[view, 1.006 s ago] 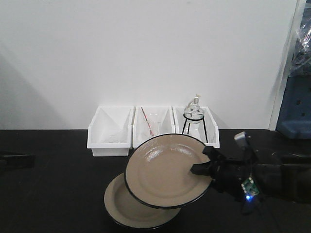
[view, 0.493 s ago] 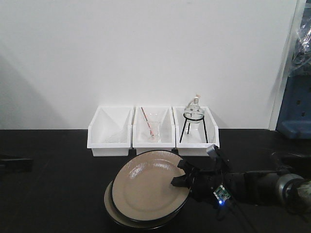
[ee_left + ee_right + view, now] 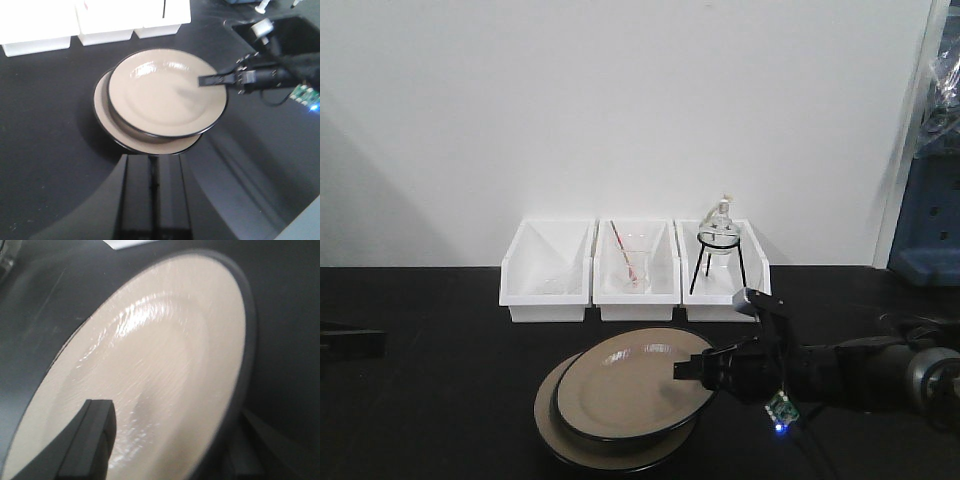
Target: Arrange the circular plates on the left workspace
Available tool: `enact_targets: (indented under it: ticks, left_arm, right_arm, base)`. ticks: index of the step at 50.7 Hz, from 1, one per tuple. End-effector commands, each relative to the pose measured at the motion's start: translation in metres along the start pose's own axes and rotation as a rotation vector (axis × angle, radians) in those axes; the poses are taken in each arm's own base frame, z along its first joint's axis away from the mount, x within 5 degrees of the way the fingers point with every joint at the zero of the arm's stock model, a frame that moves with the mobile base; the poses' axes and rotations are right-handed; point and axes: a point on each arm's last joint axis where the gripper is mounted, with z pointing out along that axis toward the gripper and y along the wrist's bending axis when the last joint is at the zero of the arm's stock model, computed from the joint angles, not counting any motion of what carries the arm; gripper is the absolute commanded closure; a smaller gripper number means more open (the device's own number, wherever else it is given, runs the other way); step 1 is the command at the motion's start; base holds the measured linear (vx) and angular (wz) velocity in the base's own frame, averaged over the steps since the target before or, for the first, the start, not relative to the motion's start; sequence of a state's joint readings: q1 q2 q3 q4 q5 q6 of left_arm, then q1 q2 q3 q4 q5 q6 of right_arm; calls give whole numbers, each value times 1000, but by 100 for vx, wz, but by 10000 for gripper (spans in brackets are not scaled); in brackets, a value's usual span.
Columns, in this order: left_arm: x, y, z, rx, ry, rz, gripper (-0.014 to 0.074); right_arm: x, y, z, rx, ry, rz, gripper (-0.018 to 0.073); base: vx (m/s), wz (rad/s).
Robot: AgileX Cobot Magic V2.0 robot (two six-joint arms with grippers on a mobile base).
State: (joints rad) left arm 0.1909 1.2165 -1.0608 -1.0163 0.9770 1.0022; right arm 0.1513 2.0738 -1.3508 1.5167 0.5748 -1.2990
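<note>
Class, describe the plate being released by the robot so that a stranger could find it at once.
On the black bench top, in front of the three white bins, find the beige upper plate overlapping the identical lower plate. It sits shifted toward the right, and it alone has the right gripper opening at its rim.

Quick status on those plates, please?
Right gripper opening at upper plate rim. Upper plate overlaps lower plate, offset toward that gripper. Left gripper clear, jaws unreadable. White bins behind, apart.
</note>
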Motion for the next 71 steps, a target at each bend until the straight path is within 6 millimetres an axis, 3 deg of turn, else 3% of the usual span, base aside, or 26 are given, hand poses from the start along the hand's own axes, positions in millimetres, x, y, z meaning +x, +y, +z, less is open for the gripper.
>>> enact_targets:
  ticks: [1, 14, 21, 26, 35, 43, 53, 61, 71]
  left_arm:
    - [-13, -8, -10, -6, -87, 4, 597]
    - [-13, -7, -10, -10, -84, 6, 597]
    - [-13, -7, -10, -13, -82, 8, 597]
    - [-12, -6, -10, -24, -67, 0, 597]
    - [-5, -6, -16, -116, -96, 18, 597]
    - [32, -17, -26, -209, -108, 39, 597]
    - [93, -43, -32, -246, -97, 213, 596]
    - [126, -60, -38, -248, -133, 292, 596]
    - [126, -66, -55, -355, -292, 294, 596]
  right_arm:
    - [-39, 17, -38, -9, -115, -162, 95]
    - [-65, 4, -98, 109, -159, -256, 181]
    - [-76, 4, -137, 174, -177, -230, 372]
    - [-81, 10, -168, 230, -162, -259, 577]
    - [-78, 38, -231, 339, -184, -294, 564]
    - [-41, 74, -281, 483, -374, -328, 564]
    - [39, 104, -333, 673, -649, -343, 564]
    - [91, 105, -344, 744, -764, -305, 564]
    - [123, 96, -335, 753, -738, -280, 564]
  base:
    - [0, 0]
    - [0, 0]
    - [0, 0]
    - [0, 0]
    - [0, 0]
    - [0, 0]
    - [0, 0]
    - [0, 0]
    - [0, 0]
